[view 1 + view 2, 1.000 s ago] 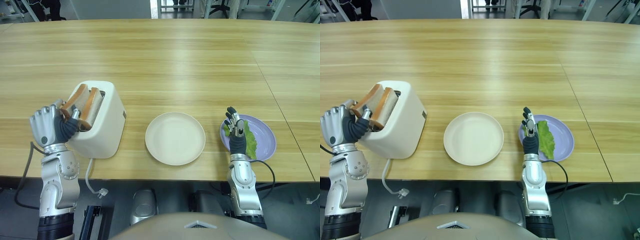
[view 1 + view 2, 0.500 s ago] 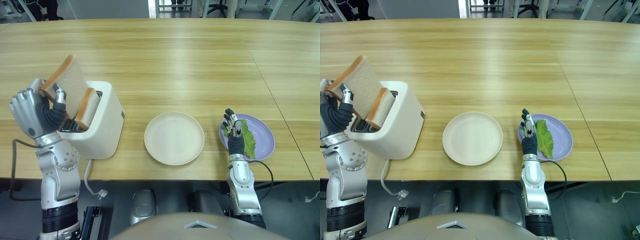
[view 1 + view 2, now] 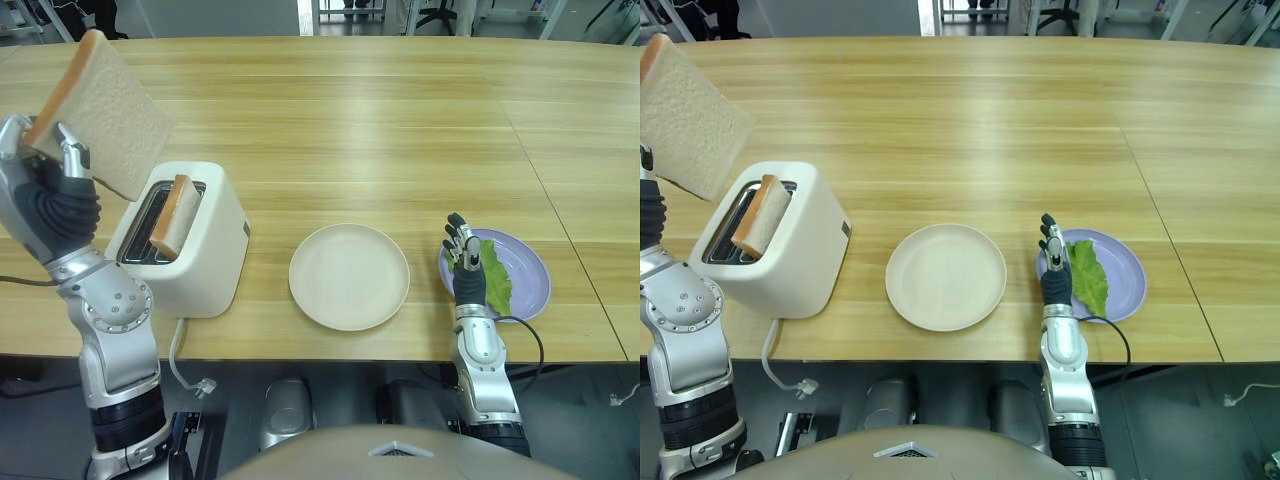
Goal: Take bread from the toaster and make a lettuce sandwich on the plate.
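While the left hand (image 3: pixel 55 195) pinches one bread slice (image 3: pixel 100 115), its fingers partly hidden behind it, a second slice (image 3: pixel 172 215) stands in the toaster (image 3: pixel 205 255) below them. On the right hand (image 3: pixel 466 268) the fingers stand straight, close together, empty, with lettuce (image 3: pixel 495 282) just beside them and the plate (image 3: pixel 349 276) between both hands.

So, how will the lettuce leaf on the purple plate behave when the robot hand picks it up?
The lettuce leaf looks thin and crinkled, so it is probably light and floppy. It lies flat on the purple plate, so it may slide rather than lift.
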Controlling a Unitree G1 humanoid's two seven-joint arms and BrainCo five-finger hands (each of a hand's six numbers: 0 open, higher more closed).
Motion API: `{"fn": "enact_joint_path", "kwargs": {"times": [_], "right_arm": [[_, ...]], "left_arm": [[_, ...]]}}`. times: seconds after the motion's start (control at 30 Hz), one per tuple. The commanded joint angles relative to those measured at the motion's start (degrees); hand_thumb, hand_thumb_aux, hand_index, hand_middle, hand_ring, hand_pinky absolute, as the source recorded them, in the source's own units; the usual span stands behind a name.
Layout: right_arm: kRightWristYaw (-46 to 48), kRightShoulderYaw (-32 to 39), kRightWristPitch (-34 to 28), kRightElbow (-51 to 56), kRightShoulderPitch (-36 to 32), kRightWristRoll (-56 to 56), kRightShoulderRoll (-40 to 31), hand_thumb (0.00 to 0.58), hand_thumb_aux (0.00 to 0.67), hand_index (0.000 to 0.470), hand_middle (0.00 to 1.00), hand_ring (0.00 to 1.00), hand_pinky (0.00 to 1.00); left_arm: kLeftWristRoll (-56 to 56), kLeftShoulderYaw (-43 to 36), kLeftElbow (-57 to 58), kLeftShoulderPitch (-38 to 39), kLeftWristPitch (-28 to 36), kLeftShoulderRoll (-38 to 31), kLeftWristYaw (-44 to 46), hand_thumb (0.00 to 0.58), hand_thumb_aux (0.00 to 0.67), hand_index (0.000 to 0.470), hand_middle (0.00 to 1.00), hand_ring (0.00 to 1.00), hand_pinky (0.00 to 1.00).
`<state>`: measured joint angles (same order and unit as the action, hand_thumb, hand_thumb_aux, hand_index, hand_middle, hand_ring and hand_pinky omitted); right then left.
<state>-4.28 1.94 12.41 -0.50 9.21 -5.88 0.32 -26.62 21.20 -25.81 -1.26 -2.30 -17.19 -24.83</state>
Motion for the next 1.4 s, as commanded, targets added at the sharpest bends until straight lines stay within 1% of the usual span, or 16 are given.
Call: {"fn": "enact_joint_path", "kwargs": {"times": [0.03, 0.23, 0.37, 0.47, 0.6, 0.77, 0.87, 1.03, 1.1, 1.27, 1.4], "right_arm": [[0.4, 0.5, -0.7, 0.4, -0.4, -0.1, 0.0, 0.000, 0.000, 0.000, 0.00, 0.00, 0.00], [0.1, 0.5, 0.0, -0.4, -1.3, -0.4, 0.2, 0.000, 0.000, 0.000, 0.00, 0.00, 0.00], [-0.7, 0.9, 2.5, -2.2, -1.9, -2.1, -0.2, 0.000, 0.000, 0.000, 0.00, 0.00, 0.00], [-0.4, 1.6, 2.7, -2.1, -2.6, -2.4, -0.1, 0.000, 0.000, 0.000, 0.00, 0.00, 0.00], [0.1, 2.0, 2.4, -2.0, -3.3, -2.3, -0.1, 0.000, 0.000, 0.000, 0.00, 0.00, 0.00], [0.7, 2.2, 2.0, -3.1, -3.7, -1.8, -0.1, 0.000, 0.000, 0.000, 0.00, 0.00, 0.00], [1.0, 2.5, 2.3, -3.6, -3.8, -2.4, -0.4, 0.000, 0.000, 0.000, 0.00, 0.00, 0.00], [-0.9, 6.0, 6.7, -3.2, -1.9, -12.4, -4.4, 0.000, 0.000, 0.000, 0.00, 0.00, 0.00], [-2.7, 7.5, 7.1, -1.8, -1.0, -18.2, -6.6, 0.000, 0.000, 0.000, 0.00, 0.00, 0.00], [-6.6, 9.7, 7.7, 1.4, -0.9, -27.2, -10.9, 0.000, 0.000, 0.000, 0.00, 0.00, 0.00], [-7.4, 10.5, 6.9, 3.4, -1.6, -28.7, -11.7, 0.000, 0.000, 0.000, 0.00, 0.00, 0.00]], "left_arm": [[8.0, -5.0, -1.1, -0.8, 2.4, 2.9, 8.1, 0.580, 0.670, 0.460, 1.00, 1.00, 1.00], [13.8, -13.2, 0.9, 0.3, 4.9, 7.9, 16.2, 0.580, 0.670, 0.460, 1.00, 1.00, 1.00], [18.1, -18.1, 6.6, 0.5, 3.0, 11.1, 20.5, 0.580, 0.670, 0.460, 1.00, 1.00, 1.00], [20.4, -20.2, 11.0, 0.2, 2.5, 12.5, 23.1, 0.580, 0.670, 0.460, 1.00, 1.00, 1.00], [21.8, -22.2, 17.2, -0.1, -0.4, 14.4, 24.5, 0.580, 0.670, 0.460, 1.00, 1.00, 1.00], [25.1, -23.6, 25.5, -1.0, -0.8, 16.4, 28.1, 0.580, 0.670, 0.460, 1.00, 1.00, 1.00], [27.6, -24.0, 29.9, -1.6, 1.4, 17.5, 30.8, 0.580, 0.670, 0.460, 1.00, 1.00, 1.00], [30.6, -24.3, 33.9, -2.1, 7.9, 18.0, 34.0, 0.580, 0.670, 0.460, 1.00, 1.00, 1.00], [30.6, -24.1, 34.4, -2.1, 9.8, 17.9, 33.8, 0.580, 0.670, 0.460, 1.00, 1.00, 1.00], [29.3, -24.4, 31.8, -0.9, 14.6, 16.7, 33.2, 0.580, 0.670, 0.460, 1.00, 1.00, 1.00], [25.7, -26.6, 27.5, 0.1, 17.8, 14.7, 32.1, 0.580, 0.670, 0.460, 1.00, 1.00, 1.00]]}}
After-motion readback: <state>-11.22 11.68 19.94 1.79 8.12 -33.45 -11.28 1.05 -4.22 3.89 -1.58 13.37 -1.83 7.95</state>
